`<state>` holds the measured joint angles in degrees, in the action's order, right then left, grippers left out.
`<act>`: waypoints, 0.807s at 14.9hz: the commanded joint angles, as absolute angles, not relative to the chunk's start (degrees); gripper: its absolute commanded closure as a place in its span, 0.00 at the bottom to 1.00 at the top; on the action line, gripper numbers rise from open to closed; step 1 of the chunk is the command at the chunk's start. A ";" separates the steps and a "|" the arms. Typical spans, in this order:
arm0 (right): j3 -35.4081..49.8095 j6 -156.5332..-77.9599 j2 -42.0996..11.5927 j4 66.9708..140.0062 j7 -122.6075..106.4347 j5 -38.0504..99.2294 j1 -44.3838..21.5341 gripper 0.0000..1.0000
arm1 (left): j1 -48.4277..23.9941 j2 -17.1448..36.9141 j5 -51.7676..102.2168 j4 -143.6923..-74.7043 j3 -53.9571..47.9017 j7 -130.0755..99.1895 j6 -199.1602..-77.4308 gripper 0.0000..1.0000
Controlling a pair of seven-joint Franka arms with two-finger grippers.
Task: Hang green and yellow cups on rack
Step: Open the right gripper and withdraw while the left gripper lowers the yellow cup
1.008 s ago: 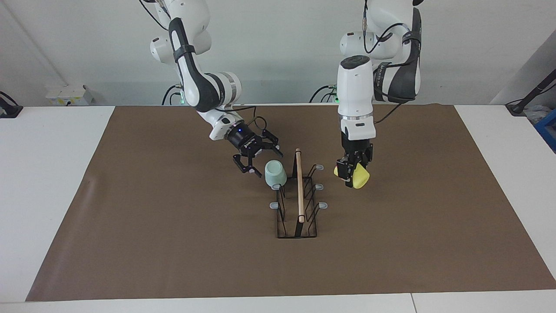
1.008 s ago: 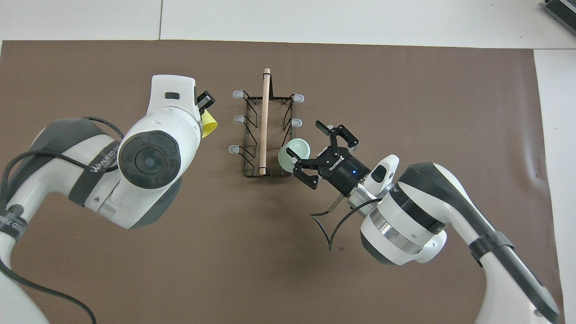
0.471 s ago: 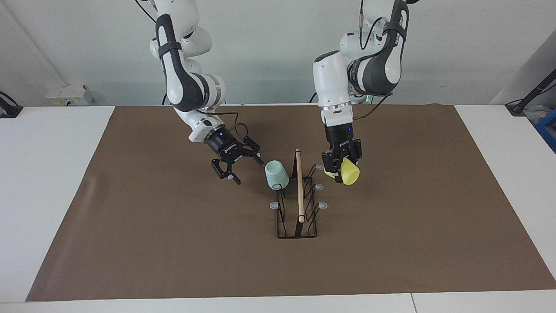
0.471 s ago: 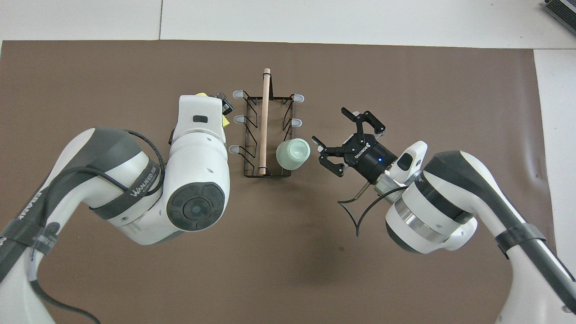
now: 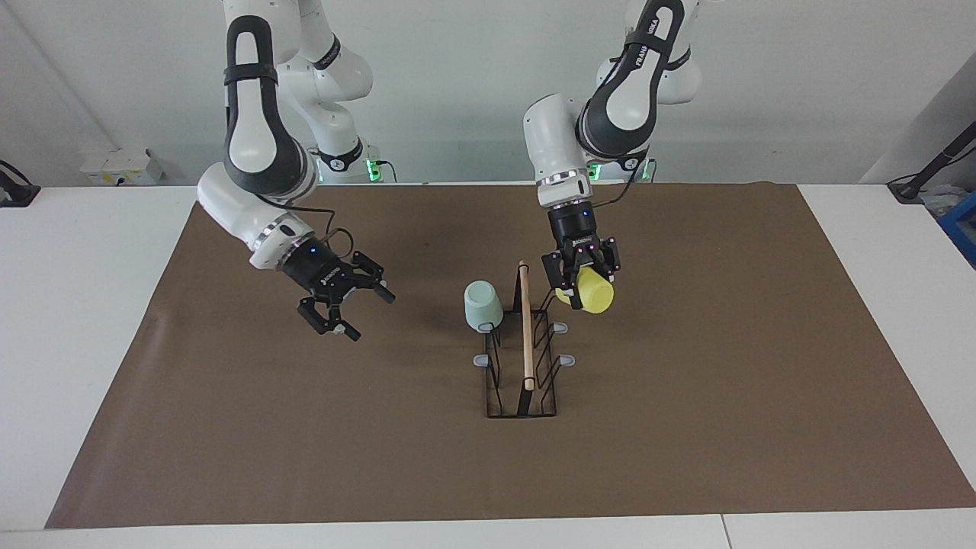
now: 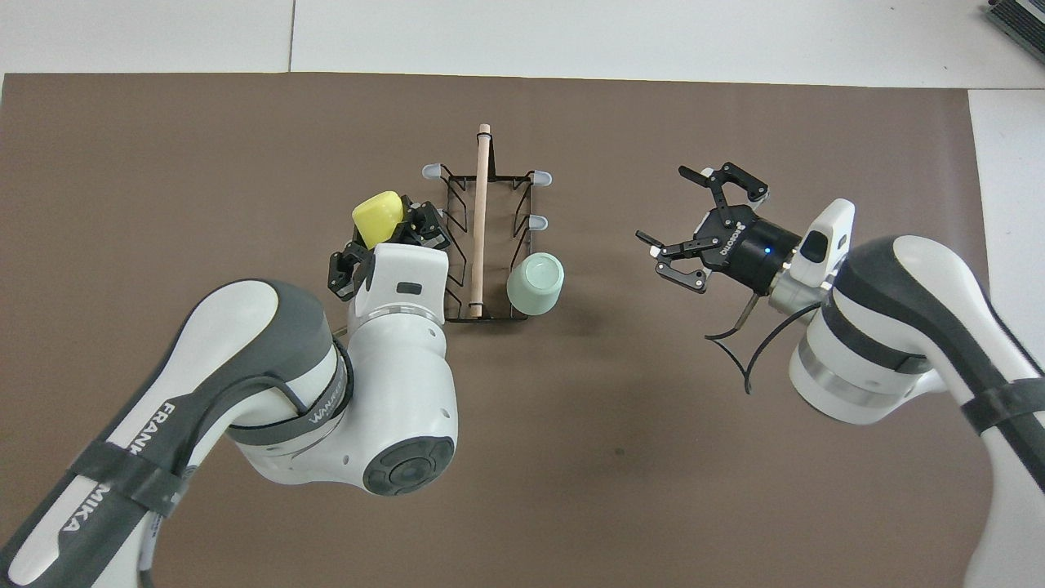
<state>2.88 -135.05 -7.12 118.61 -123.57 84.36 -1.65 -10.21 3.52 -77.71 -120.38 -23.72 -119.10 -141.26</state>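
The left claw (image 5: pixel 583 282) is clenched around the yellow cup (image 5: pixel 593 290), holding it tilted in the air right at the rack's (image 5: pixel 522 358) prongs on the left arm's side, at the end nearer the robots. The green cup (image 5: pixel 483 305) hangs upside down on a prong on the rack's other flank, also at the end nearer the robots. The right claw (image 5: pixel 347 299) is released, fingers spread with nothing in them, over the brown mat (image 5: pixel 724 427) toward the right arm's end of the surface, well apart from the rack.
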 commanded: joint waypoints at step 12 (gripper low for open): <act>2.90 -131.13 -1.59 113.91 -67.29 19.21 1.23 0.00 | -10.63 5.71 -82.62 -121.81 -29.97 -126.47 -130.78 0.16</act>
<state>2.88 -131.62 -2.87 113.54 -75.66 26.72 1.09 -10.23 6.19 -81.15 -121.14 -29.51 -124.82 -132.17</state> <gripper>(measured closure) 0.000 0.330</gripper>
